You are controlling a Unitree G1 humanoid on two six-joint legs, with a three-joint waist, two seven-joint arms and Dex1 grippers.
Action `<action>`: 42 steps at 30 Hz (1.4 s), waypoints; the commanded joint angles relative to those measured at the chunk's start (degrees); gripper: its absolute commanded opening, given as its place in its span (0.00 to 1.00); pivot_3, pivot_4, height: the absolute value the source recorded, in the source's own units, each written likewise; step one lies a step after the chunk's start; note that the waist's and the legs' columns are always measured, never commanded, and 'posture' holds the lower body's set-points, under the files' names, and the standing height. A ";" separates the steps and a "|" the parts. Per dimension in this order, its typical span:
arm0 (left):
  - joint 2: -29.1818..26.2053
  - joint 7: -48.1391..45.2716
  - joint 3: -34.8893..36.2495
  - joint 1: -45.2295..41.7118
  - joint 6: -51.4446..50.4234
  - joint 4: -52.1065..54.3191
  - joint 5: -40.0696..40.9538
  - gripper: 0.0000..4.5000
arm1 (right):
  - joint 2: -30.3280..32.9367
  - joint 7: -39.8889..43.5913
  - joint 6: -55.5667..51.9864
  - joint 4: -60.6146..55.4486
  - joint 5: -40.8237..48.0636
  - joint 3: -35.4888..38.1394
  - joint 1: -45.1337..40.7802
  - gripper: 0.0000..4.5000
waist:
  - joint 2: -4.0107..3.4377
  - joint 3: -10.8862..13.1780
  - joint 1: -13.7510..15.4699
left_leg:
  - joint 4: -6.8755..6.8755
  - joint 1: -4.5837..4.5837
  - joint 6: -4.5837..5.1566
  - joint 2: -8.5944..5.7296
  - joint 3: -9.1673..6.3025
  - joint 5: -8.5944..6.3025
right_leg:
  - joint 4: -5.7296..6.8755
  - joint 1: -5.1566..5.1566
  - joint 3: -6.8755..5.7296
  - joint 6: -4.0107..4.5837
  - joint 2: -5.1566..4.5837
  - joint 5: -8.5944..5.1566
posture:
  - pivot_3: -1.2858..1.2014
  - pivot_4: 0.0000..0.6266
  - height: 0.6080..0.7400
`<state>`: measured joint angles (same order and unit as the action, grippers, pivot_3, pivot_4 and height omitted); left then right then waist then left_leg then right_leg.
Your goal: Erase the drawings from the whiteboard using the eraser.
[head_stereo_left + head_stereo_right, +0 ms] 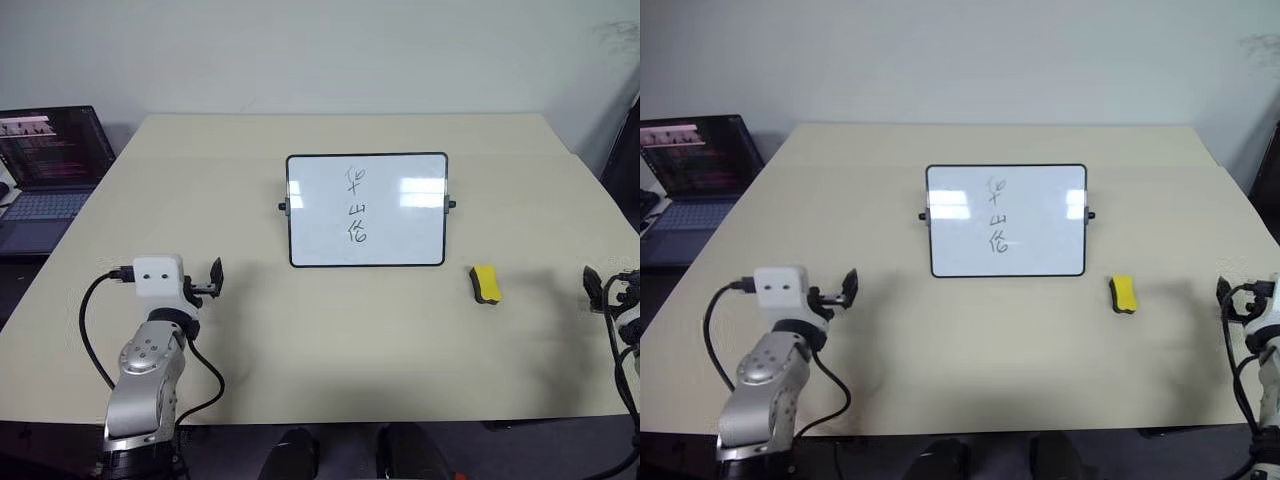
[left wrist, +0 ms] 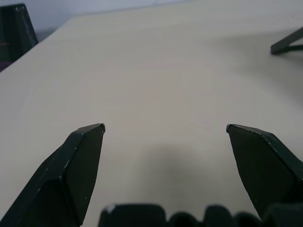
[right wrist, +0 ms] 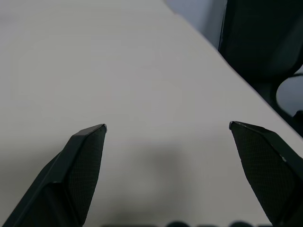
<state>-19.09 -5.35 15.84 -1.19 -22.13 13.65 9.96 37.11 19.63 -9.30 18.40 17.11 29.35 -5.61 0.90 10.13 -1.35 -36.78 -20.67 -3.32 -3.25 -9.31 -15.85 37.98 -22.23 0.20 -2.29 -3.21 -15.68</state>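
Two grippers for you, both empty: your left gripper (image 1: 214, 277) at lower left, fingers spread apart. At centre, the whiteboard (image 1: 400, 225) stands with the drawings (image 1: 356, 207) intact. Right of it lies the eraser (image 1: 485, 283) on the table (image 1: 330, 340). Far right, your right gripper (image 3: 168, 130) gapes wide.

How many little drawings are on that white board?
3, stacked in a column near the middle of the whiteboard: top drawing, middle drawing, bottom drawing. None look hidden.
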 commanded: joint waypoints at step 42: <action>-29.83 -56.64 -16.99 -25.66 -6.48 -0.68 15.94 1.00 | -4.42 -8.73 -47.17 -43.77 11.98 -9.71 -2.02 1.00 | -0.08 0.24 0.53 | 0.07 -0.13 0.26 -0.04 0.25 -0.17 | -0.21 -0.20 0.31 -0.21 0.03 0.04 | 0.52 0.24 1.00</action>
<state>-50.04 -62.06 -0.66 -24.62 -29.67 12.49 26.20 32.74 11.48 -57.62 -25.02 30.25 19.85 -7.39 0.83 10.37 -0.82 -36.71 -20.83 -3.04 -3.29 -9.07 -16.03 37.77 -22.45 0.50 -2.51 -3.19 -15.64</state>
